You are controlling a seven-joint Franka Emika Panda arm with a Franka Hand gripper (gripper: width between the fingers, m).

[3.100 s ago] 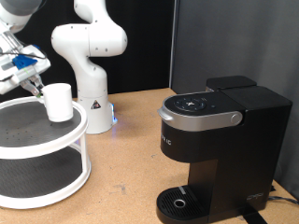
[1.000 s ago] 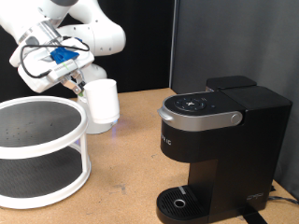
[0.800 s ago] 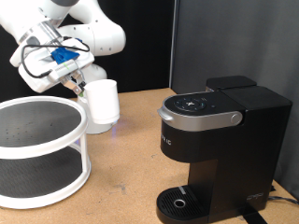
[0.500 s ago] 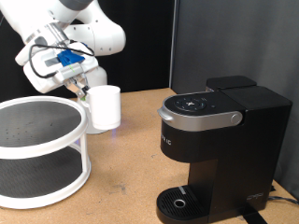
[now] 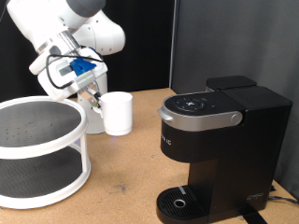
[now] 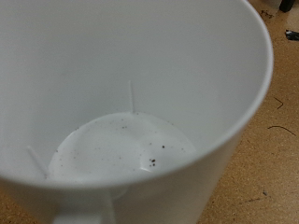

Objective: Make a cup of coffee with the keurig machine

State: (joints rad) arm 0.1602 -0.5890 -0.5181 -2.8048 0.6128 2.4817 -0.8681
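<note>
One pincer (image 5: 96, 101) pinches the cup (image 5: 118, 113) by its handle, carried upright in the air beside the white tiered stand (image 5: 42, 154), well short of the keurig machine (image 5: 217, 149), whose round drip base (image 5: 179, 201) stands empty on the table (image 5: 126, 177).

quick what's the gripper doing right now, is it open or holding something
Gripper: shut on the cup, carrying it between the round shelf and the coffee machine.
</note>
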